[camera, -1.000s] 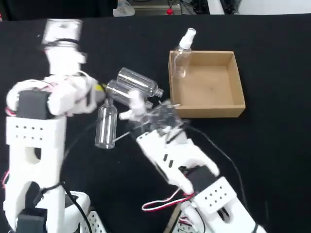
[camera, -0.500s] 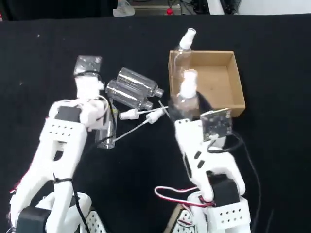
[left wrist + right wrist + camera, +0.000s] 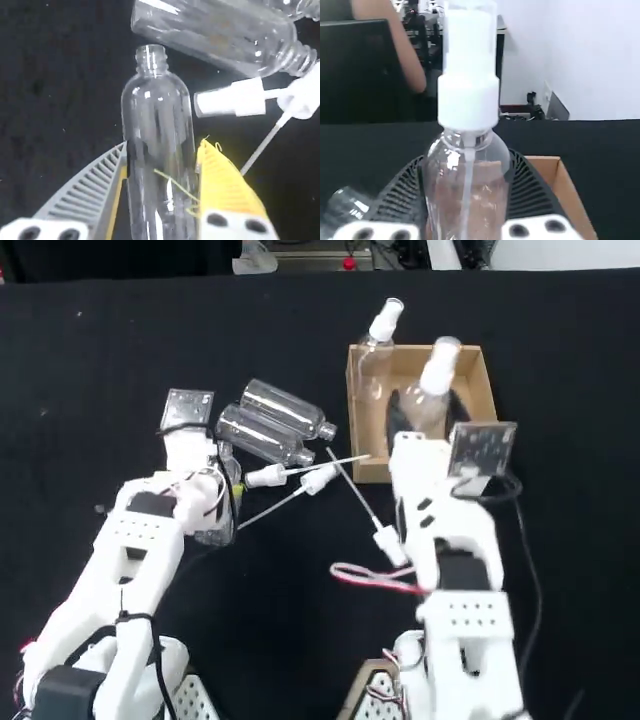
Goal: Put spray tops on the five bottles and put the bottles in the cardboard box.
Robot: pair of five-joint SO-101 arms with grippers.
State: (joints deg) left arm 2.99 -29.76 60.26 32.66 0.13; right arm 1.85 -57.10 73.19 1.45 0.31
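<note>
Black tabletop (image 3: 560, 360), white wall (image 3: 580, 50) behind.
Upright over cardboard box (image 3: 482, 380): capped bottle (image 3: 467, 175), clamped in right gripper (image 3: 465, 200); flat on tabletop: uncapped bottle (image 3: 157, 115), pinched by left gripper (image 3: 160, 165), loose spray tops (image 3: 268, 477) near.

The table cover (image 3: 560, 340) is black matt cloth; the cardboard box (image 3: 478, 445) is brown matt paperboard; the uncapped bottle (image 3: 157, 125) and the capped bottle (image 3: 465, 195) are clear glossy plastic, catching bright glints; the spray top (image 3: 468, 75) is smooth white plastic with a soft sheen; the left gripper (image 3: 162, 150) has ribbed plastic fingers (image 3: 90, 187), one grey, one yellow; the right gripper (image 3: 468, 160) has ribbed black matt fingers (image 3: 530, 187); the left arm (image 3: 130, 550) and the right arm (image 3: 455, 540) have smooth white plastic shells.
</note>
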